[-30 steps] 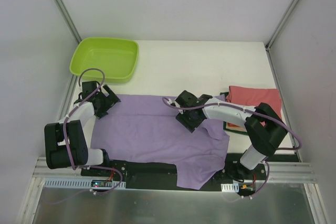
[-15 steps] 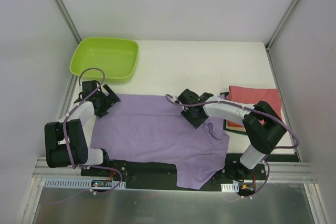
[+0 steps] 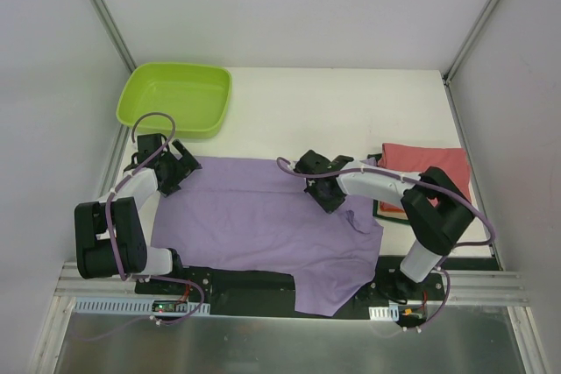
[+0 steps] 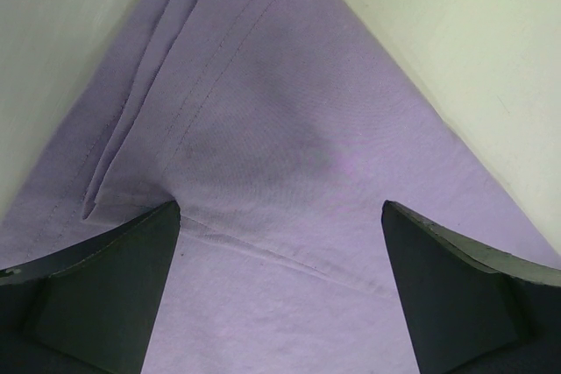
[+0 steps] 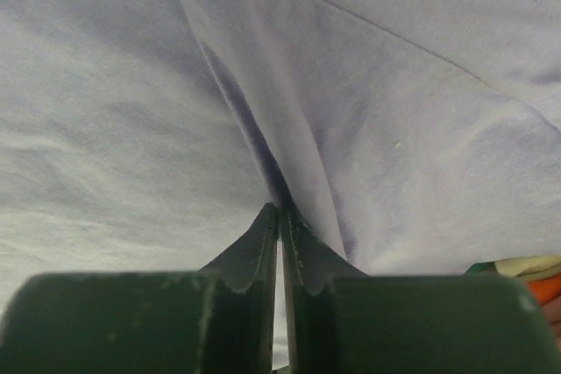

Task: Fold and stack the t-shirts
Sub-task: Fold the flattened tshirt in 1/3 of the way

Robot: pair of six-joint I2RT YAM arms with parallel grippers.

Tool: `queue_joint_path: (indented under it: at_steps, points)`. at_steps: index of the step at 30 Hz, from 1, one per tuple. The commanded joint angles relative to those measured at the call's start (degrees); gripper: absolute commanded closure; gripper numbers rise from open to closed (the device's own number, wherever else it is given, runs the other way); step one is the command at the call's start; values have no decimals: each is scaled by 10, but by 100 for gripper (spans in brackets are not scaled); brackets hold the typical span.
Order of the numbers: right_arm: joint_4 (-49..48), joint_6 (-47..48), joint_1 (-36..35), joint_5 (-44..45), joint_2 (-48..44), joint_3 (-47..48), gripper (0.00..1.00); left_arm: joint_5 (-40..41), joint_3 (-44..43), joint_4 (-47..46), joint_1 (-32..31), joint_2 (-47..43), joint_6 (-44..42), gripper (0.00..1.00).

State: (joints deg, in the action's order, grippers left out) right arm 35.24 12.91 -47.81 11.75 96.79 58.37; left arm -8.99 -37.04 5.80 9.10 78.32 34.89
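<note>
A large lilac-purple t-shirt lies spread flat across the near half of the table. My left gripper stands open over its far left corner; in the left wrist view the fingers straddle a stitched hem of the shirt with nothing pinched. My right gripper is at the shirt's right part, shut on a raised ridge of the purple cloth, which runs into the closed tips. A folded red t-shirt tops a stack at the right, with orange and dark green edges beneath it.
A lime-green plastic tub sits at the far left corner of the table. White walls with metal posts close in the left, right and back. The shirt's lower part hangs over the near edge by the arm bases.
My right gripper has shut on a fold of the purple shirt and shifted slightly right and away. The left arm has not moved.
</note>
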Motion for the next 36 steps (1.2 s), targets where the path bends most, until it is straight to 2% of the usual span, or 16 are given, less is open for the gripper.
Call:
queue_joint_path:
  at_steps: [1,11,25,28,31,34,36]
  points:
    - [28,-34,-6,-13,-34,11,96,-2,-1,4,5,14,-6,1]
    - [96,-86,-13,-112,-67,48,96,-2,-1,4,5,15,-6,1]
    - [75,-173,-29,-209,-26,80,91,-3,0,4,5,10,-7,1]
    - [64,-183,-29,-208,-13,78,74,-2,1,4,5,8,-8,1]
    - [55,-181,-30,-204,-25,78,45,1,2,7,4,0,-10,1]
    - [43,-166,-29,-189,-64,73,22,12,3,11,5,-9,-11,1]
    - [41,-158,-27,-156,-99,65,13,17,4,13,5,-10,-11,1]
